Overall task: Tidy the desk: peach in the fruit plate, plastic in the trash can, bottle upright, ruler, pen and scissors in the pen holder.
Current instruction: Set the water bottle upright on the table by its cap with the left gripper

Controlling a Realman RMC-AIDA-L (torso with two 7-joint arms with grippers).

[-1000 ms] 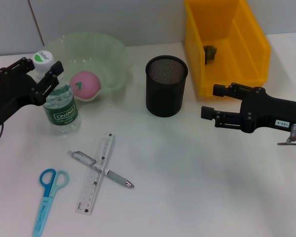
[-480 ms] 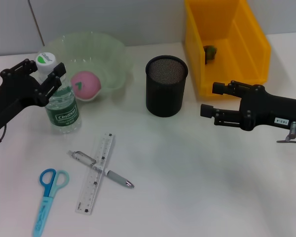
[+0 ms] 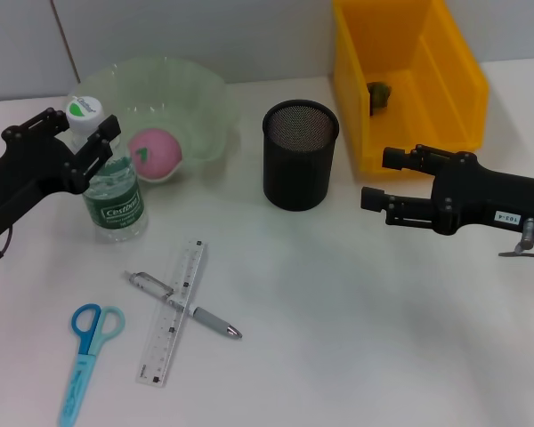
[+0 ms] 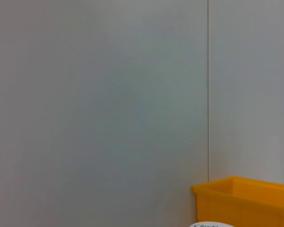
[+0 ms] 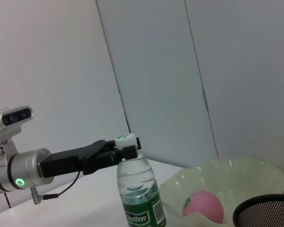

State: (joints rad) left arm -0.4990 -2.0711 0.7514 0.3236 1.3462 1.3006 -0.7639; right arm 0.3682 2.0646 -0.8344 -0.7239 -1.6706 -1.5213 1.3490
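change: bottle (image 3: 113, 197) is standing much the same as a second ago, left gripper (image 3: 78, 142) is holding still with it
left gripper: fingers (image 3: 99, 140) are closed around the bottle's neck, just under the white cap (image 3: 84, 108); bottle base is resting on the table (image 3: 356, 320)
right gripper (image 3: 381, 181): hovering with fingers apart, holding nothing, yellow bin (image 3: 408, 80) just beyond its fingertips
peach (image 3: 153, 153): sitting in the green plate (image 3: 200, 98), just past the left fingers
pen holder (image 3: 300, 155): standing between the two grippers
ruler (image 3: 171, 311), pen (image 3: 183, 304): lying crossed on the table, well clear of both grippers
scissors (image 3: 87, 347): lying beside the ruler
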